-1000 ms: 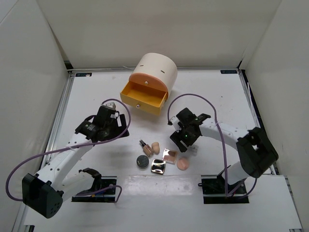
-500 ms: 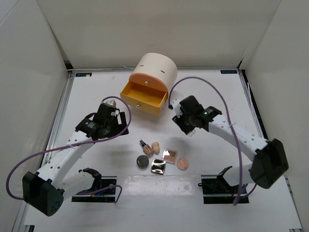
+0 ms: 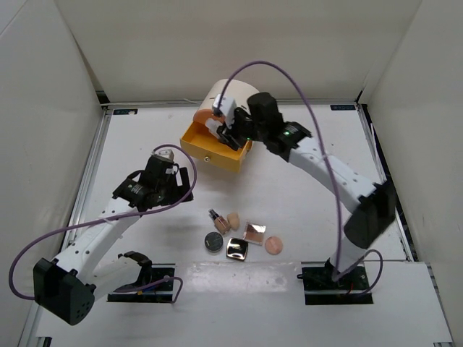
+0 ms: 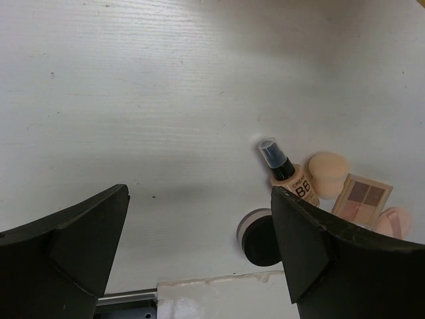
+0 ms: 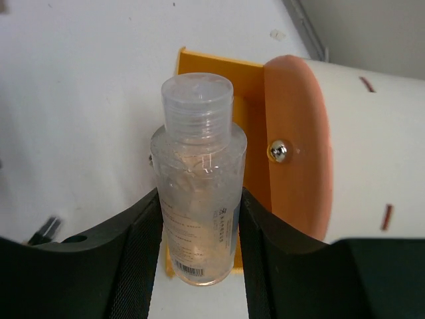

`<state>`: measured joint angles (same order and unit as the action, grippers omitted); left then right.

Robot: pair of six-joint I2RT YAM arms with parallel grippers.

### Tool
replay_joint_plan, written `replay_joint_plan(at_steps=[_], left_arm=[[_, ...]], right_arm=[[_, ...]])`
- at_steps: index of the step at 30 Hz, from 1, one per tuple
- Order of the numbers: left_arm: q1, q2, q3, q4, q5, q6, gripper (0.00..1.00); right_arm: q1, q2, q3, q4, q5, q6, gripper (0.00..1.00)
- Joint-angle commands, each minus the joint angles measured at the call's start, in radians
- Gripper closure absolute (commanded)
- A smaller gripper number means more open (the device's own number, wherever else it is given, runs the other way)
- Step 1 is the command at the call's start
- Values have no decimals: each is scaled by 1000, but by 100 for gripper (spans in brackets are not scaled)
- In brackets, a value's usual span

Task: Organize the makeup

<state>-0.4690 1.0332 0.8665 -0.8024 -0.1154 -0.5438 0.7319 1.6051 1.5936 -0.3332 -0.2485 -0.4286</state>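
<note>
The small beige bottle with a black cap (image 4: 292, 181) reads "BB" in large letters. The clear plastic bottle (image 5: 198, 179) carries a barcode and small print too fine to read.

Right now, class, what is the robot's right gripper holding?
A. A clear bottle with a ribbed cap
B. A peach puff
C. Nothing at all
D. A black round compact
A: the right wrist view shows the clear bottle gripped on both sides by the right gripper, just in front of the open yellow drawer.
</note>
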Motion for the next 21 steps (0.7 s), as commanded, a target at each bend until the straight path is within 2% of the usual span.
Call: replay_joint_plan(at_steps=[1,9,12,13,15,21], left_arm=[[-3,-33,-14,29,-6,-8,2],[-3,-51,-30,57,-7,-27,2],[-2,-58,-27,66,-6,-21,2],[-3,-58,-26,63,-7,-18,2],[-3,-52,-17,60,-16,-16,2],[-3,-27,11,63,-20,13,2]], right_arm=[[-3,131,112,20,-20,-50,87],[29,300,192,39,155,-70,80],[29,309,189,26,167,-68,63],[29,306,189,20,167,-62,50],[32,297,186,14,164,-58,47],[60,193,152,5,157,-64,23]])
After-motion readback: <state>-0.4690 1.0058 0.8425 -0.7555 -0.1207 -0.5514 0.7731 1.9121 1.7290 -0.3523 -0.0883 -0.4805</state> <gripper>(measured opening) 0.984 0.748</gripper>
